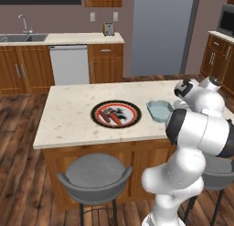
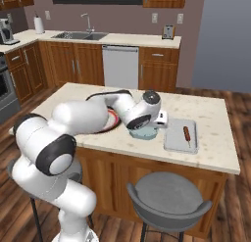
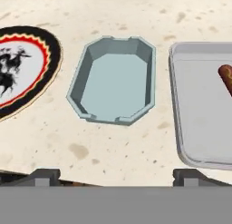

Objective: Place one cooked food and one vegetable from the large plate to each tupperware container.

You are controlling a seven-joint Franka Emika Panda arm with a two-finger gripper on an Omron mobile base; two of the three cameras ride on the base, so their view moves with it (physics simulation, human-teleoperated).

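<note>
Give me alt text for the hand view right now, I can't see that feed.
An empty blue-grey tupperware container sits on the speckled counter directly ahead of the open gripper. To its left is part of the large plate; to its right, a second, paler container holds a brown sausage-like food at the frame edge.

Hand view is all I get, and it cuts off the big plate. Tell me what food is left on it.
Observer: The plate holds long orange-red pieces, toward its left side in the left base view; I cannot tell their kind.
Operator: Now describe the brown thing at my right edge.
Observer: It is a sausage on a stick, lying alone in the grey tub.
</note>
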